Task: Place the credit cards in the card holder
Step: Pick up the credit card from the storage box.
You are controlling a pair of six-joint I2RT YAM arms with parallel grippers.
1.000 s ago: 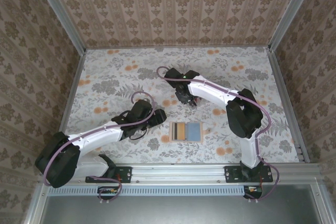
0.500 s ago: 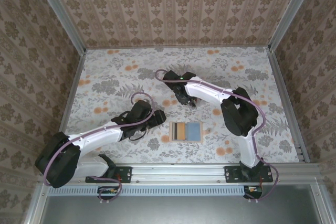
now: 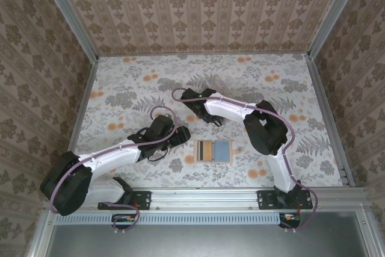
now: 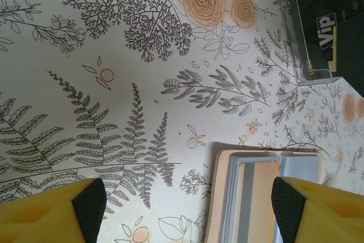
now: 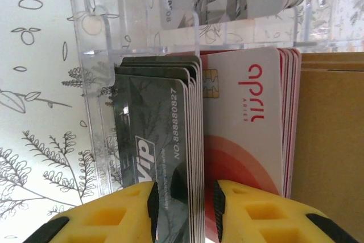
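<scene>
Flowered counter (image 3: pixel 132 88) between papered walls (image 3: pixel 198 10) carries an open tan wallet (image 3: pixel 200 150) near its front middle. Just beyond the wallet, a clear card holder (image 5: pixel 96 83) sits under the right arm's wrist. Dark cards (image 5: pixel 153 112) and red cards (image 5: pixel 244 140) stand upright side by side in its slots; the left gripper (image 4: pixel 182 209) hangs wide apart over the wallet's edge, while the right gripper (image 5: pixel 183 203) straddles the dark stack's edge with a narrow gap, and I cannot tell whether it pinches.

Left hand (image 4: pixel 187 203) spread wide, right hand (image 5: pixel 185 206) nearly closed
</scene>
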